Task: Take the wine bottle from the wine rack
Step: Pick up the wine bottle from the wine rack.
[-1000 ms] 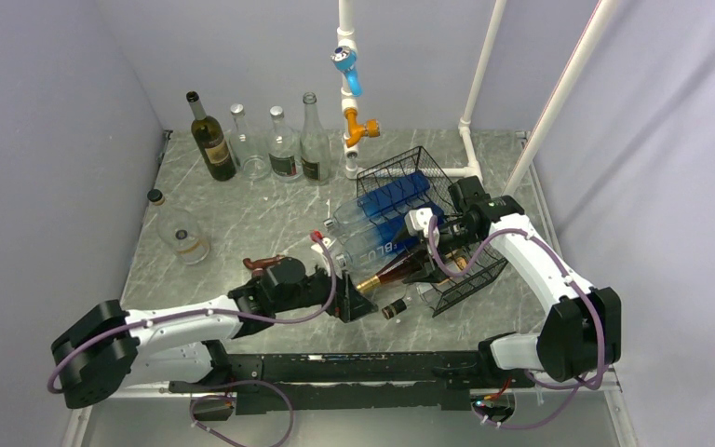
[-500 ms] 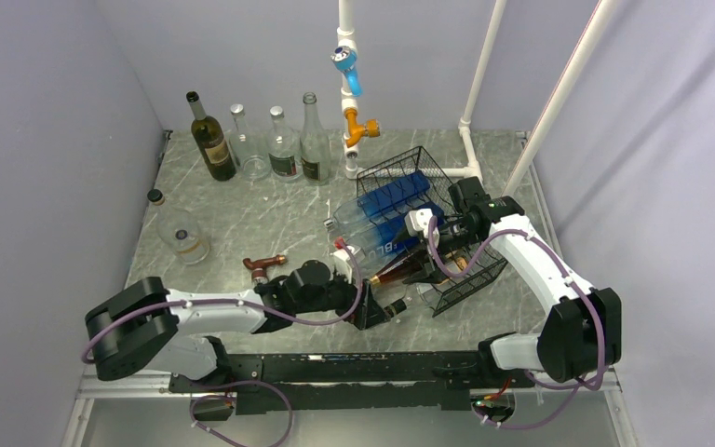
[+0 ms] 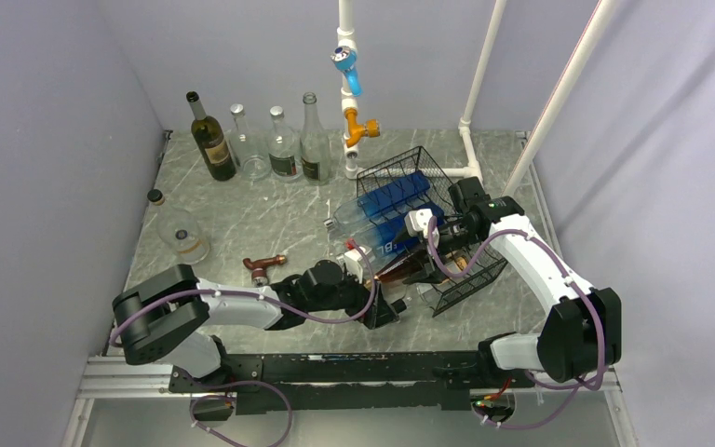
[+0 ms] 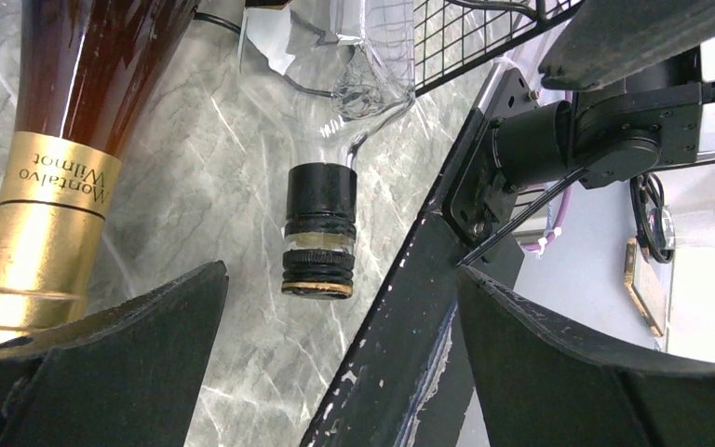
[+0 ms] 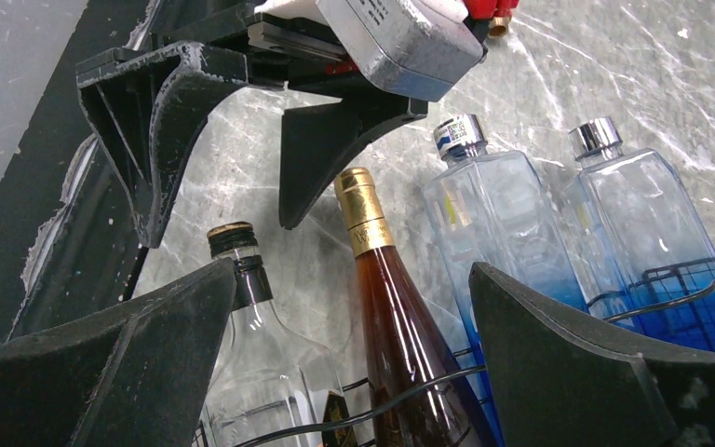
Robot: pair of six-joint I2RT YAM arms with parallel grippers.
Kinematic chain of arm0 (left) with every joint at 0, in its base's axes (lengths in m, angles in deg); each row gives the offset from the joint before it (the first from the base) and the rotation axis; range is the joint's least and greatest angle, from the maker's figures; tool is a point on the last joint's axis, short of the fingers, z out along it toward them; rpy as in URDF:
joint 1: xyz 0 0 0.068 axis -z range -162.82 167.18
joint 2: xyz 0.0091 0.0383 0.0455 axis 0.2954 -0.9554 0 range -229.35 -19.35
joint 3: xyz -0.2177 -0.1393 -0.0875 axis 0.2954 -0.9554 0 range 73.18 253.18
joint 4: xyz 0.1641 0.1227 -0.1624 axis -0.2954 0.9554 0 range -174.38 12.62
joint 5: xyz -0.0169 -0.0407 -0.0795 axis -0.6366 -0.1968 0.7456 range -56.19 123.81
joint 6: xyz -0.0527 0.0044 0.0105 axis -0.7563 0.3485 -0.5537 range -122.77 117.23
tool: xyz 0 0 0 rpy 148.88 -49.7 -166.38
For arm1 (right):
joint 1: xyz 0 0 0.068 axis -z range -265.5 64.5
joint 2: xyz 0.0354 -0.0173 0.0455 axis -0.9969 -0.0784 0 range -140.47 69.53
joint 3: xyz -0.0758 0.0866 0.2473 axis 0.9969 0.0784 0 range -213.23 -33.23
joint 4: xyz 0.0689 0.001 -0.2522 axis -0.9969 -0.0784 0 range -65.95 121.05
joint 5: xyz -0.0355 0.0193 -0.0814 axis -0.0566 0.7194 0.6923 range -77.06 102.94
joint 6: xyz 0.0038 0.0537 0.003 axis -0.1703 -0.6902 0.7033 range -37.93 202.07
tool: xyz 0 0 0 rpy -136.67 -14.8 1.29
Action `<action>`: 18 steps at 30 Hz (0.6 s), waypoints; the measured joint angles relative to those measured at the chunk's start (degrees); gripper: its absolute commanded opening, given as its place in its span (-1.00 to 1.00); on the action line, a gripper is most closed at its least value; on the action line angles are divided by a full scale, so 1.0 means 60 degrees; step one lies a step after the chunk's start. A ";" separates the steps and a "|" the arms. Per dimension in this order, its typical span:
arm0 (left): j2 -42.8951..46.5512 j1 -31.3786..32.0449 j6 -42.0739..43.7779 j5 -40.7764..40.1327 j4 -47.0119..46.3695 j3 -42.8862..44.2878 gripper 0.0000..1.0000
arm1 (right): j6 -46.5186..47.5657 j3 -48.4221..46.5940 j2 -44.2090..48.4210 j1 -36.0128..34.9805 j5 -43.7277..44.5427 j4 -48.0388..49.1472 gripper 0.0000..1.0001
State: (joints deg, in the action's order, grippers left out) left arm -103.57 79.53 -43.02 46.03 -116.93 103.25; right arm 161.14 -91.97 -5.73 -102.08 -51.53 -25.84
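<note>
The black wire wine rack [image 3: 447, 200] lies tipped at the table's right with several bottles in it, necks pointing left. An amber wine bottle [image 4: 47, 186] with a gold foil neck sticks out of the wine rack [image 5: 410, 391]. Beside it lies a clear bottle [image 4: 318, 233] with a black cap. My left gripper [image 4: 343, 279] is open at table level, its fingers either side of that cap without touching it. My right gripper [image 5: 354, 270] hangs open over the rack, above the amber wine bottle [image 5: 391, 307] and the clear bottle [image 5: 242, 279], holding nothing.
Two blue-tinted square bottles [image 5: 493, 214] lie in the rack. Several upright bottles [image 3: 284, 144] stand along the back wall. A white pipe frame [image 3: 349, 93] carries blue and orange valves. A brown fitting [image 3: 261, 267] lies and a clear bottle stands at the left. A black rail [image 4: 400, 354] runs close by the left gripper.
My left arm has swung right and nearer the front edge, carrying its open gripper from the amber bottle's neck to the clear bottle's cap. The right arm has stayed still.
</note>
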 measured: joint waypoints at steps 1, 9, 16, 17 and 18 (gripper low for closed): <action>-0.0062 0.0000 -0.0015 0.0000 -0.0080 0.0000 0.95 | 0.0000 0.0000 0.0000 0.0000 0.0004 0.0000 0.99; -0.0331 0.0036 -0.0262 -0.0022 -0.0838 -0.0004 0.91 | 0.0000 0.0000 -0.0018 0.0000 0.0015 0.0000 0.99; -0.0335 0.0055 -0.0415 -0.0106 -0.1060 -0.0011 0.90 | 0.0004 0.0000 -0.0018 0.0000 0.0025 0.0000 0.99; -0.0335 0.0055 -0.0419 -0.0127 -0.1060 -0.0011 0.90 | 0.0004 0.0000 -0.0018 0.0000 0.0025 0.0000 0.99; -0.0335 0.0055 -0.0423 -0.0149 -0.1071 -0.0011 0.90 | 0.0004 0.0000 -0.0018 0.0000 0.0025 0.0000 0.99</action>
State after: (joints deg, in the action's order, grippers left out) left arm -105.58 79.86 -45.56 45.14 -123.36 103.18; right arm 161.16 -91.97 -5.84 -102.08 -51.37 -25.84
